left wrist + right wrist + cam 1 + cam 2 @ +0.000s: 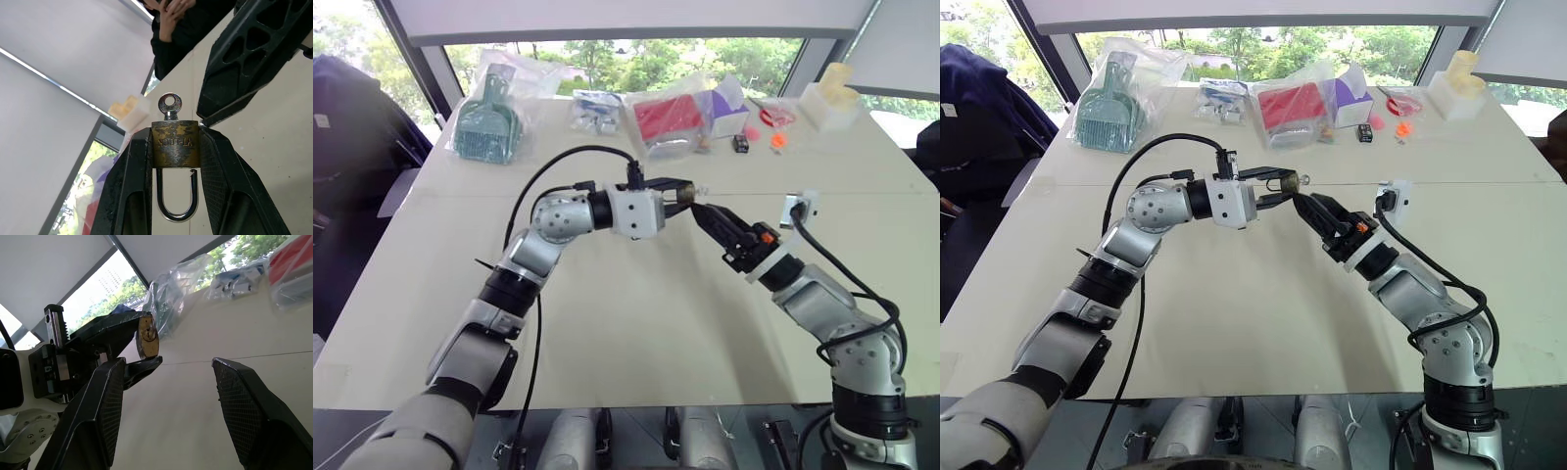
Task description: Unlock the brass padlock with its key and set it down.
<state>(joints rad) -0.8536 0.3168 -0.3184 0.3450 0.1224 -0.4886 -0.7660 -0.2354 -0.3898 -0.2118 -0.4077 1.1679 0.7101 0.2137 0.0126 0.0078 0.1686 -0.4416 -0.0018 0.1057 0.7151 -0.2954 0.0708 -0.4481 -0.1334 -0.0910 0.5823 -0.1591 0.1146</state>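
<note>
My left gripper (pixel 681 193) is shut on the brass padlock (pixel 175 144) and holds it in the air above the middle of the table, its fingers clamping the lock body from both sides. A small silvery key (pixel 169 105) sticks out of the lock's end that faces away from the gripper. The thin shackle (pixel 177 198) hangs between the fingers, and one of its legs shows a small gap at the body. My right gripper (pixel 168 396) is open just right of the padlock (pixel 146 338), touching neither lock nor key, with nothing between its fingers (pixel 244 58).
Along the table's far edge lie a bagged teal scoop (pixel 487 122), a bagged red box (pixel 668 117), a purple box (pixel 724 103), a small black box (pixel 740 144), orange bits (pixel 776 140) and a pale block (pixel 829 98). A person (pixel 176 19) is off to the table's right side.
</note>
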